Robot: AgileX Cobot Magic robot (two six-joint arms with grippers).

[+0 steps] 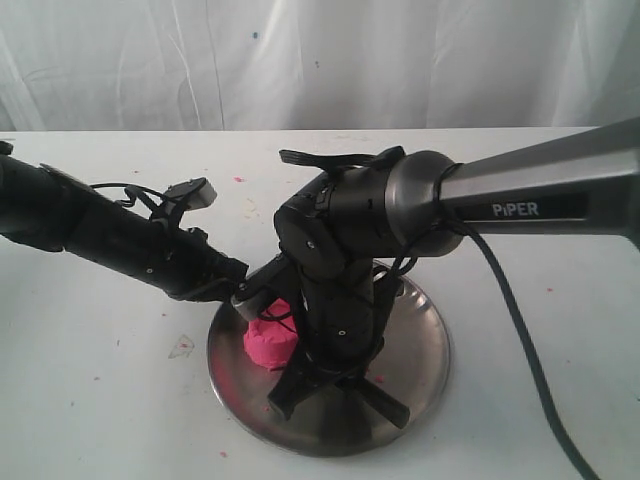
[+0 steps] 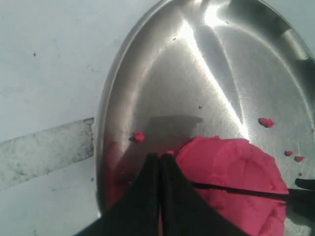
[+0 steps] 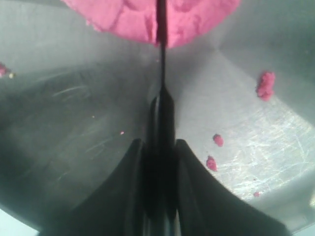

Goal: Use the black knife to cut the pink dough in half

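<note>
White curtain (image 1: pixel 300 60) behind, white pink-flecked bench (image 1: pixel 100 400) below. Right arm (image 1: pixel 340 230) blocks much of my exterior look at the steel plate (image 1: pixel 420 380); left arm (image 1: pixel 110 235) reaches in low from the side. Pink dough (image 1: pixel 268 343) sits on the plate near its left rim. Right claw (image 3: pixel 160 142) is clamped on the black knife (image 3: pixel 161 64), blade sunk in the dough. Left claw (image 2: pixel 160 157) is pinched closed, empty, tips just beside the dough. Pink crumbs (image 3: pixel 265 84) on the plate.

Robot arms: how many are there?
2. The left arm reaches in from the left to the pink dough on the steel plate; the right arm comes from the right, holding the black knife in it.
</note>
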